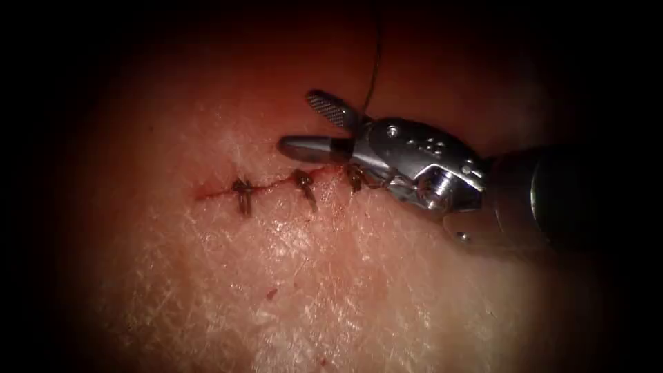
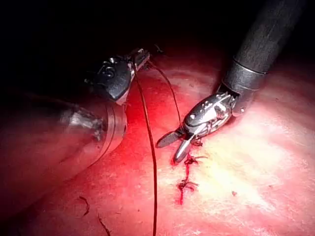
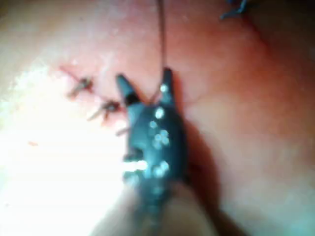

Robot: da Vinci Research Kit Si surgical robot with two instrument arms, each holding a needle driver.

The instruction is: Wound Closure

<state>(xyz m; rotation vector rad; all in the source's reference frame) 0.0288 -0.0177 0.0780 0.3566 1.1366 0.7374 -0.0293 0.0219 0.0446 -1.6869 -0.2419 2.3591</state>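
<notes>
A: Right hand (image 1: 314,128) status?

B: Spread wide, pinching nothing. In the endoscope view it comes in from the right, just above the cut (image 1: 276,185). One jaw points left along the cut, the other angles up and left. The thread (image 1: 374,62) runs up from the crotch of the jaws into the dark. It passes between them; neither jaw closes on it.

A: Touching the tissue (image 1: 331,290)?

B: Cannot tell. The lower jaw sits close over the rightmost knot (image 1: 356,178); contact is not clear.

A: Cut itself?

B: A thin red line. Three knots along it, short cut ends (image 1: 245,204) sticking out. Red fluid (image 1: 214,192) along the line.

A: Needle?

B: I can't make one out.

A: Left hand?

B: The left wrist view has it: left hand (image 2: 140,55) at the end of its own shaft, well apart from the cut (image 2: 186,177), over the tissue (image 2: 256,162). The tips are small and dark, so whether the jaws are spread or pressed together I cannot tell. The thread (image 2: 150,142) starts right at that tip and runs long across the tissue; a second strand (image 2: 172,96) arcs from there toward the right hand (image 2: 172,147). Whether the left hand actually pinches the thread I cannot tell.

A: Right wrist view add anything?

B: The same spread jaws from behind: right hand (image 3: 143,83), thread (image 3: 161,39) leading away from between the jaws, two knots (image 3: 83,84) beside it on the cut. Tissue (image 3: 64,162) strongly lit below.
</notes>
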